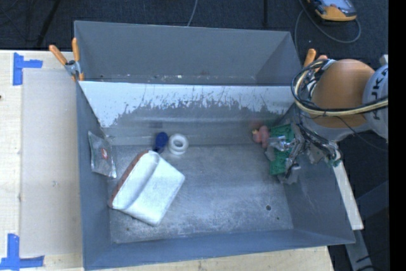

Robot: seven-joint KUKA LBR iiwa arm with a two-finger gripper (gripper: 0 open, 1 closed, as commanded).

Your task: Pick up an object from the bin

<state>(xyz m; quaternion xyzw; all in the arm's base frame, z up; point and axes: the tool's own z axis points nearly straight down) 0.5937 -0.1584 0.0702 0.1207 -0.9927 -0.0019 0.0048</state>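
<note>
Claw [288, 165] low at right side of bin [222, 209]; open or closed: cannot tell | green flat thing [280, 134] right beside claw, contact unclear | pink lump [259, 134] just left of it | white folded cloth [149, 188] front-left, well apart | blue cap [160, 139] beside white tape roll [178, 145] | clear packet [101, 155] by left wall, print unreadable

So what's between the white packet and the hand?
Nothing: from the white packet to the hand, the camera view shows bare bin floor.
</note>
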